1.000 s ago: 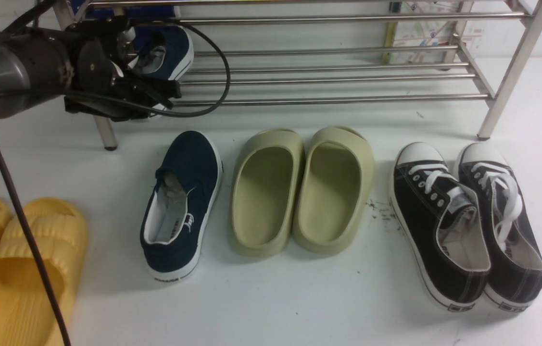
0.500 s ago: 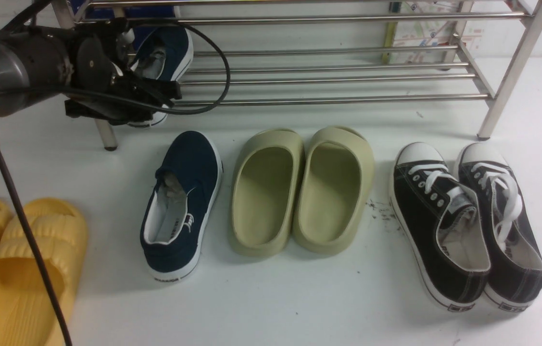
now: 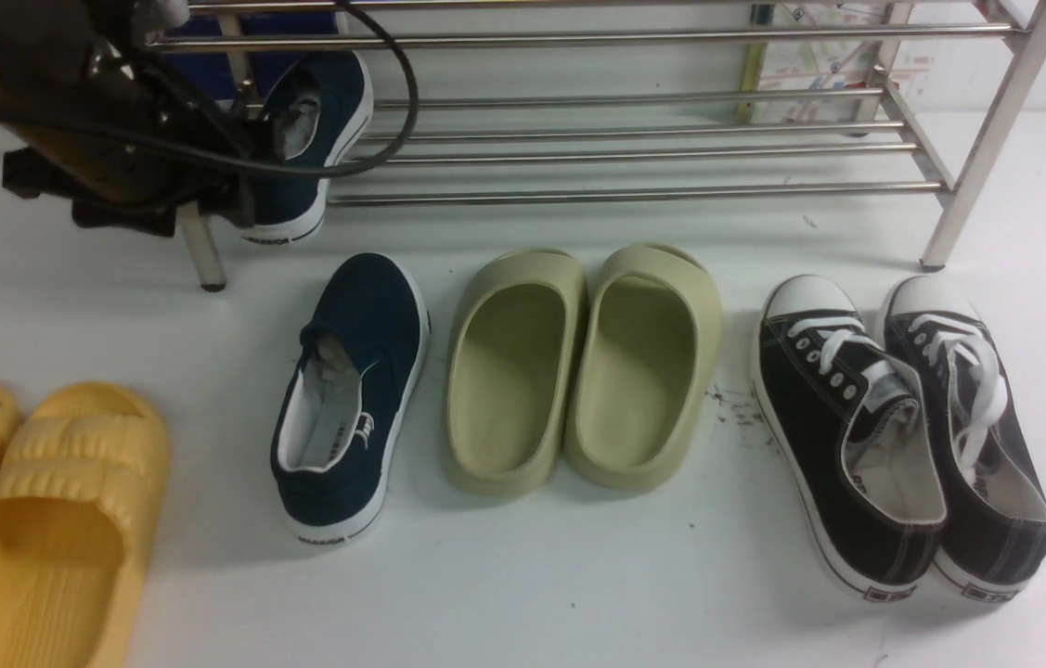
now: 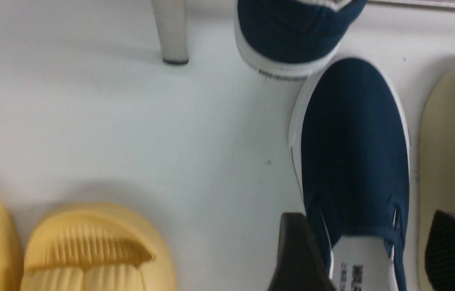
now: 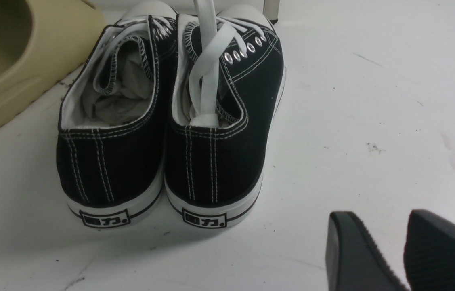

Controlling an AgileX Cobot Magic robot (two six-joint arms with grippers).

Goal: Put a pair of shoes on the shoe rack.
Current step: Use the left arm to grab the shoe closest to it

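The white floor [image 3: 578,575] carries everything. Along the near side, left to right, lie a pair of yellow slides [image 3: 49,501], one navy slip-on [image 3: 355,371], olive slides [image 3: 578,371] side by side, then black lace-up sneakers [image 3: 894,427]. Farther back stands the steel shoe rack [image 3: 634,148]. The other navy slip-on [image 3: 309,139] sits at its left end, seemingly on the lower bars, heel poking out.

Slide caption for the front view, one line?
One navy-blue canvas slip-on sneaker sits on the shiny steel shoe rack; its mate lies on the white table beside olive-green foam slides.
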